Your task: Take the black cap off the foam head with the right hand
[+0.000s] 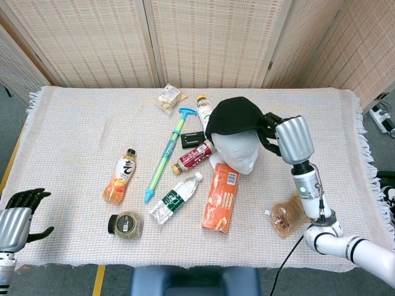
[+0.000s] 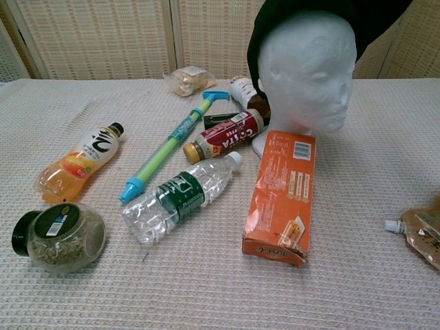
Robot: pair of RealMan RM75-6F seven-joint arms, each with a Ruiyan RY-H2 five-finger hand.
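The black cap (image 1: 234, 115) is tipped back on the white foam head (image 1: 236, 152), whose face is bare in both views. My right hand (image 1: 285, 134) grips the cap's right side and holds it on the top and back of the head. In the chest view the cap (image 2: 357, 17) shows only as a dark rim over the foam head (image 2: 306, 65) at the top edge. My left hand (image 1: 17, 217) hangs at the lower left beside the table's front edge, holding nothing, fingers apart.
An orange box (image 1: 220, 197) lies in front of the head. A red Costa bottle (image 1: 192, 157), a water bottle (image 1: 174, 198), a blue-green stick (image 1: 164, 155), an orange drink bottle (image 1: 120, 177) and a jar (image 1: 125, 225) lie to the left. A brown pouch (image 1: 286, 217) sits by my right forearm.
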